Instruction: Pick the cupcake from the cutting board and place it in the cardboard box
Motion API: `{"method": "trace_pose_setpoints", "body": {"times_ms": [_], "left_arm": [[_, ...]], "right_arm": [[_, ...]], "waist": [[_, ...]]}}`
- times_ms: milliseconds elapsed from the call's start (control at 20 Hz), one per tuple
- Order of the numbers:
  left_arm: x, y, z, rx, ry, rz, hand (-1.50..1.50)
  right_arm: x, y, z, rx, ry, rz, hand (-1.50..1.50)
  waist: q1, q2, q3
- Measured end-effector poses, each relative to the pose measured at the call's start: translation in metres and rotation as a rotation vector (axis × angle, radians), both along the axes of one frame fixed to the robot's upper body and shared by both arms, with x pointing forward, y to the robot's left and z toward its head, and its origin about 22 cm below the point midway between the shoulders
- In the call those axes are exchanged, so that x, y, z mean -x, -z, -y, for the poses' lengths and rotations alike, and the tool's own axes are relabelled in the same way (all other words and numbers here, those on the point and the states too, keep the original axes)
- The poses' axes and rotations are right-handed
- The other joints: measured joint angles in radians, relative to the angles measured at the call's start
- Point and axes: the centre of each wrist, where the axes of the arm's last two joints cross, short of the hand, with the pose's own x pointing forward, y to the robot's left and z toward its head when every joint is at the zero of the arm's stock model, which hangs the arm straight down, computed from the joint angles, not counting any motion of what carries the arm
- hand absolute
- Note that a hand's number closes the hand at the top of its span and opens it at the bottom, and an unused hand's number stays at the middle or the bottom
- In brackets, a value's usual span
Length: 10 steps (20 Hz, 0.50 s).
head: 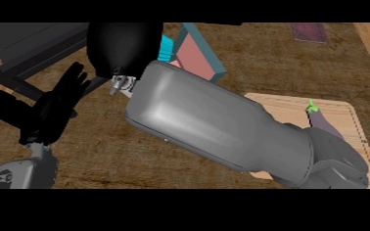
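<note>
Left hand [57, 103] open at left edge, fingers up; right hand [123, 49] over box [198, 54], grasp hidden; no legible writing.

Your right forearm [217, 122] lies diagonally across the counter [108, 151], from the near right corner toward the far left, covering the cutting board's [289, 105] left end. The board sits at the counter's right edge with an eggplant [323, 122] on it. The cardboard box [198, 54] stands behind the board, toward the far edge. Your left hand [57, 105] rests at the left edge.
</note>
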Motion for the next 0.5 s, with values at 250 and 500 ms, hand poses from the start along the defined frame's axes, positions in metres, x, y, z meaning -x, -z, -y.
{"method": "trace_pose_setpoints", "body": {"times_ms": [250, 500], "left_arm": [[0.003, 0.0, -0.005, 0.0, -0.012, 0.001, 0.0], [0.007, 0.001, -0.012, -0.001, -0.028, 0.002, 0.0]], "right_arm": [[-0.012, 0.002, -0.002, 0.016, 0.021, -0.023, 1.5], [-0.024, 0.02, 0.0, 0.028, 0.026, -0.035, 1.5]], "waist": [[-0.016, 0.004, 0.001], [-0.029, 0.006, 0.002]]}}
